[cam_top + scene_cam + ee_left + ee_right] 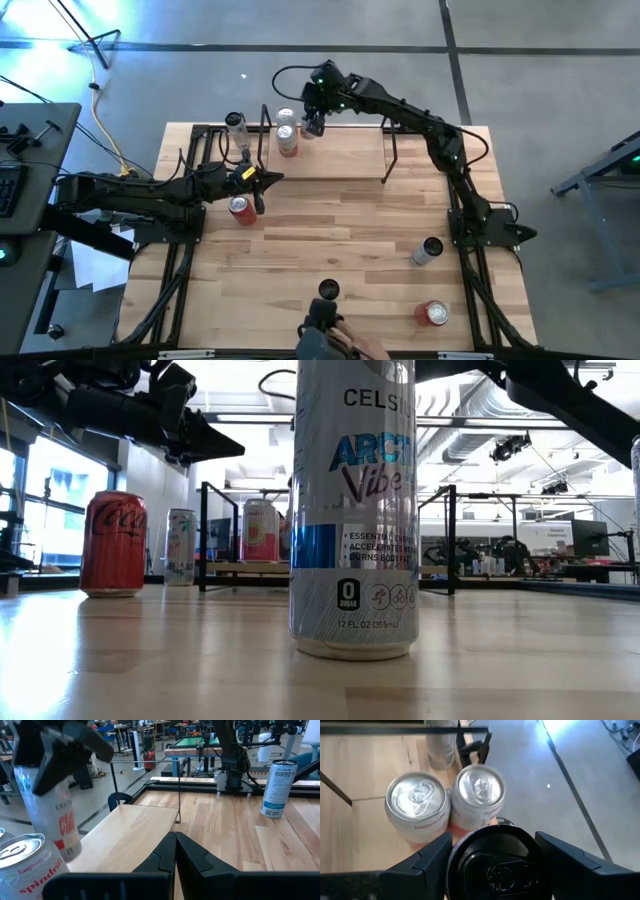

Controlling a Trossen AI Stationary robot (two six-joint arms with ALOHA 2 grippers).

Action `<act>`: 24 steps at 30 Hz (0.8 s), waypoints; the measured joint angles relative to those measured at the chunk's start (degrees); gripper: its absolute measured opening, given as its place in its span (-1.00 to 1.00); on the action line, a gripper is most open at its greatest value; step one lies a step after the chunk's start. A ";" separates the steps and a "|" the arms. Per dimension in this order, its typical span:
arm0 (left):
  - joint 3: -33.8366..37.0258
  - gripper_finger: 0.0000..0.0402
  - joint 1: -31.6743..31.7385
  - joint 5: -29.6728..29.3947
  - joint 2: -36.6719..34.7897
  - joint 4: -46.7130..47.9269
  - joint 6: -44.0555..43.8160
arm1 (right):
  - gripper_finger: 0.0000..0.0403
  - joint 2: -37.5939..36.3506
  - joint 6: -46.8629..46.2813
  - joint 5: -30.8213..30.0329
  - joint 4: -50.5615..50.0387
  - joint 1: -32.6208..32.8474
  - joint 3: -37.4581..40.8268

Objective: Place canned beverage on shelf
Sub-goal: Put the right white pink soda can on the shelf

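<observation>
Over the shelf (330,150), the right gripper (314,125) clasps a black-topped can (499,865) beside a Spindrift can (417,806) and another can (479,790). Near a Coca-Cola can (240,209), the left gripper (268,179) is pinched closed, empty.

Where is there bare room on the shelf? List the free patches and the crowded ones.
Free: the shelf from the silver-topped cans across to its right rod; also the tabletop between shelf and black-topped can. Crowded: the shelf's left end, where the right tool hangs beside the cans.

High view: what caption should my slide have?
Right gripper holds a can over the shelf beside two cans; left gripper shut near a red can.
</observation>
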State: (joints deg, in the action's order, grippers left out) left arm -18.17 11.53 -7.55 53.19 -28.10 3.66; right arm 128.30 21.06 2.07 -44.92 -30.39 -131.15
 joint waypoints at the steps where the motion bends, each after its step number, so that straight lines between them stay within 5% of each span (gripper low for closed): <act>1: 0.00 -1.00 0.00 0.00 -0.02 0.00 0.00 | 0.23 0.39 0.02 0.08 -0.17 0.00 0.00; 18: 0.00 -1.00 0.00 0.00 0.00 0.02 0.00 | 0.23 3.45 1.90 -0.03 1.21 -0.50 0.01; 24: 0.00 -1.00 0.00 -0.02 0.00 0.04 -0.02 | 0.51 3.66 2.00 -0.10 2.80 -0.22 0.02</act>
State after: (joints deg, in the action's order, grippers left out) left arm -18.17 11.53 -7.57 53.19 -28.05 3.64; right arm 131.96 23.06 1.98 -42.12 -30.61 -131.13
